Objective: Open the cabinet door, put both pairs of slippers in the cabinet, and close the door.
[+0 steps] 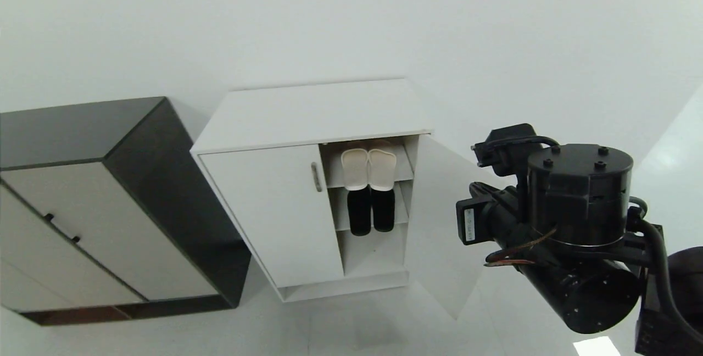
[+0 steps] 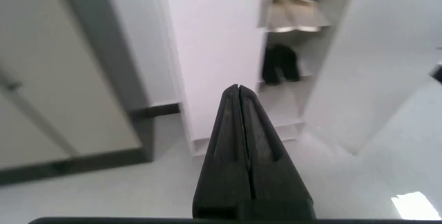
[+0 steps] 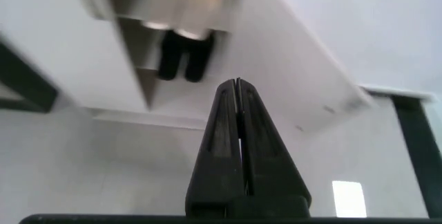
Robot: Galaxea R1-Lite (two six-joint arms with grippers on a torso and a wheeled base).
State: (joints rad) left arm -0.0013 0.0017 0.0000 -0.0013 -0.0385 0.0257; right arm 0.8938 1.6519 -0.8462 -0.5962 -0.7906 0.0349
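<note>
Inside cabinet (image 1: 313, 111), slippers (image 1: 357, 170) shelved (door (image 1: 445, 235) wide open)

the open door (image 1: 439, 224) stands ahead of your right fingers (image 3: 224, 141); bare floor (image 1: 357, 328) lies between them and the cabinet (image 1: 307, 114).

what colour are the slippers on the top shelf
The top-shelf slippers are cream, shown best in the head view.

Nothing legible anywhere (the white label (image 1: 470, 224) on the arm is too small).
</note>
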